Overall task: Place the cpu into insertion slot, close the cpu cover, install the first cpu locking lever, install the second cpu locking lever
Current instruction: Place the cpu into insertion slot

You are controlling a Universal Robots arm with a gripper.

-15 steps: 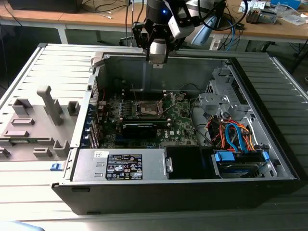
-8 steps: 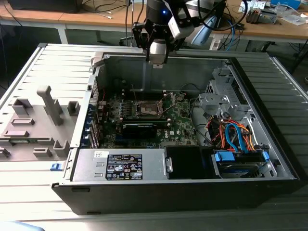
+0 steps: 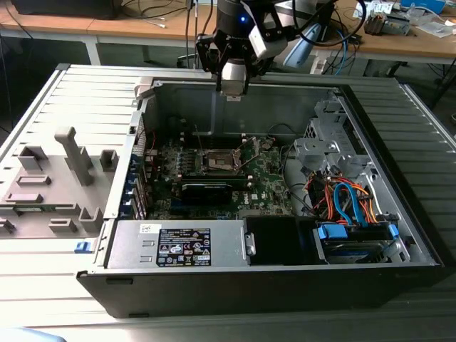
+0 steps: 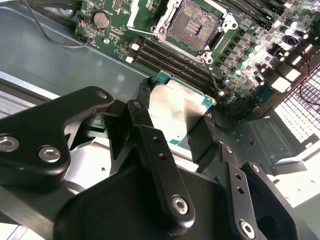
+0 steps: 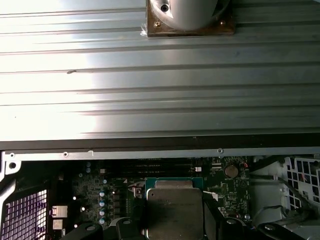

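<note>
My gripper (image 3: 233, 87) hangs over the far wall of the open computer case, above the motherboard. It is shut on the cpu (image 4: 177, 112), a flat square chip with a silvery top and green edge, clamped by two opposite sides between the black fingers (image 4: 145, 100). In both wrist views the cpu (image 5: 174, 210) lies flat between the fingers of the gripper (image 5: 174, 219). The insertion slot (image 4: 192, 22) lies uncovered on the green board, its dark pin field showing; in the exterior view the insertion slot (image 3: 219, 162) sits below and nearer than the gripper. I cannot make out the cpu cover.
Black memory slots (image 4: 170, 60) run between the slot and the held chip. The case holds a power supply (image 3: 178, 246) at the front, drive bays with orange and blue cables (image 3: 349, 203) at the exterior view's right, and a grey fixture (image 3: 50, 185) outside at the left.
</note>
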